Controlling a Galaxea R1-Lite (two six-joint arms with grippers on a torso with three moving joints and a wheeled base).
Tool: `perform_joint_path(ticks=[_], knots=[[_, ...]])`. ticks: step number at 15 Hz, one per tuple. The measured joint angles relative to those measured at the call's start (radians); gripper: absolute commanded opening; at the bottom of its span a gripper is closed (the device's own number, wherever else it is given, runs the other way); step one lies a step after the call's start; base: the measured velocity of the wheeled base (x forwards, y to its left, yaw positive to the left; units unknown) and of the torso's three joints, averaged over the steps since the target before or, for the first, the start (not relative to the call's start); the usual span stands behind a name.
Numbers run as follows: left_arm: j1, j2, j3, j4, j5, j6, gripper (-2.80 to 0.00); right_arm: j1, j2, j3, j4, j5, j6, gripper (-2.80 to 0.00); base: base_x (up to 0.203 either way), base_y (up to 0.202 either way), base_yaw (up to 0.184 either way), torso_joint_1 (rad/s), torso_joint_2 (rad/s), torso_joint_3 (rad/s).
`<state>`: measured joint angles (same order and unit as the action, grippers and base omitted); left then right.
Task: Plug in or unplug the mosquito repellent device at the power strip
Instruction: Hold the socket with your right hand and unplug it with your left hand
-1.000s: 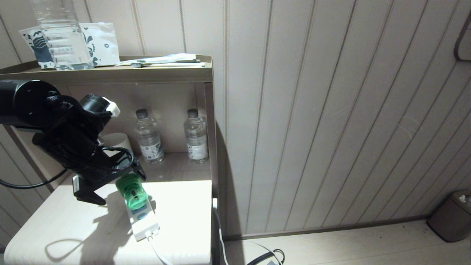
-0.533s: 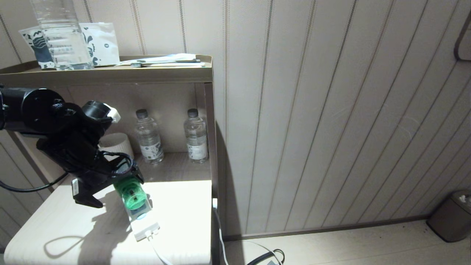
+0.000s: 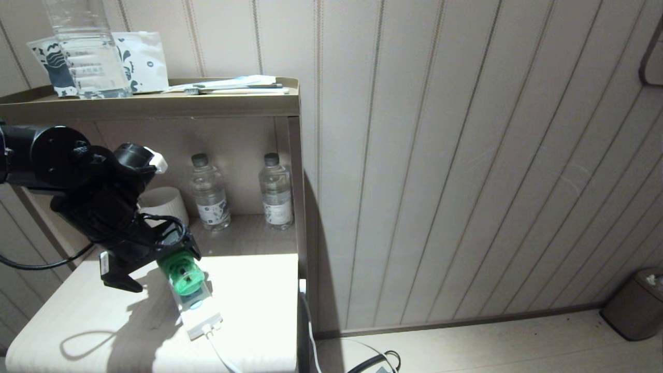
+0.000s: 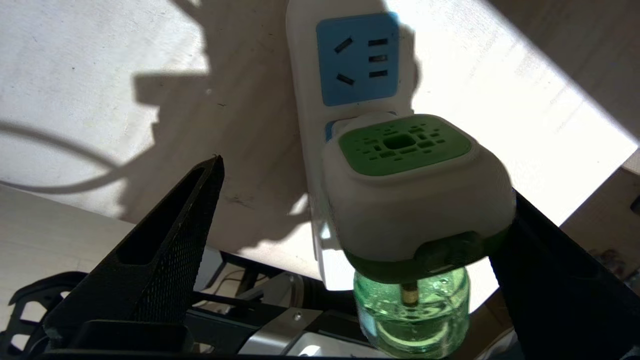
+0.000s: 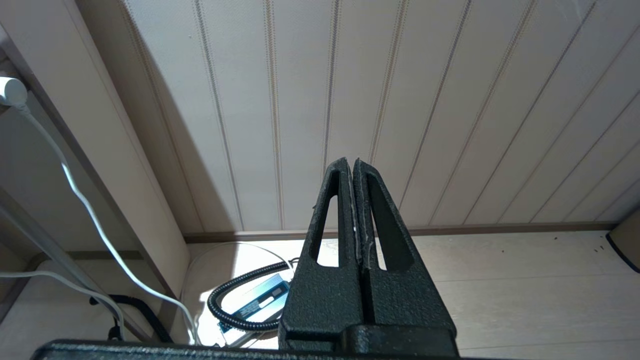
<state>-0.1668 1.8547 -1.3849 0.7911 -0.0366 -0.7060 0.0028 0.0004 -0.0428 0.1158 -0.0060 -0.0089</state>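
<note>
Left wrist view shows my left gripper (image 4: 360, 200) spread wide around the mosquito repellent device (image 4: 415, 200), seated in the power strip (image 4: 310, 150) near the nightstand's (image 3: 93, 321) front edge; I'd centre, clamp its white head, then pull straight out

- Pale panelled wall (image 3: 466, 155) with thin vertical grooves
- Light wooden floor (image 3: 492, 347) under a dark skirting board (image 3: 456, 322)
- Brown open shelf unit (image 3: 155, 103) on the left
- Bright light on the pale tabletop (image 3: 248, 311)
- Small bin (image 3: 634, 305) in the corner
</note>
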Motion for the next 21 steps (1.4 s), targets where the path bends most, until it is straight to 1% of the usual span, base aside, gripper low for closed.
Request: perform_joint_path(ticks=[3, 5, 10, 14, 21], knots=[[-0.024, 0.021, -0.017, 0.007, 0.0, -0.008, 0.0, -0.001, 0.0, 0.0, 0.0, 0.0, 0.0, -2.8, 0.0, 0.0, 0.0, 0.0, 0.0, 0.0], [-0.024, 0.038, -0.028, 0.007, 0.002, -0.023, 0.0, 0.0, 0.0, 0.0, 0.0, 0.0, 0.0, -2.8, 0.0, 0.0, 0.0, 0.0, 0.0, 0.0], [-0.003, 0.063, -0.041, 0.01, 0.0, -0.03, 0.0, 0.0, 0.0, 0.0, 0.0, 0.0, 0.0, -2.8, 0.0, 0.0, 0.0, 0.0, 0.0, 0.0], [-0.004, 0.069, -0.043, 0.021, -0.006, -0.066, 0.0, -0.001, 0.0, 0.0, 0.0, 0.0, 0.0, -2.8, 0.0, 0.0, 0.0, 0.0, 0.0, 0.0], [-0.022, 0.069, -0.05, 0.033, 0.002, -0.095, 0.0, 0.0, 0.0, 0.0, 0.0, 0.0, 0.0, -2.8, 0.0, 0.0, 0.0, 0.0, 0.0, 0.0]])
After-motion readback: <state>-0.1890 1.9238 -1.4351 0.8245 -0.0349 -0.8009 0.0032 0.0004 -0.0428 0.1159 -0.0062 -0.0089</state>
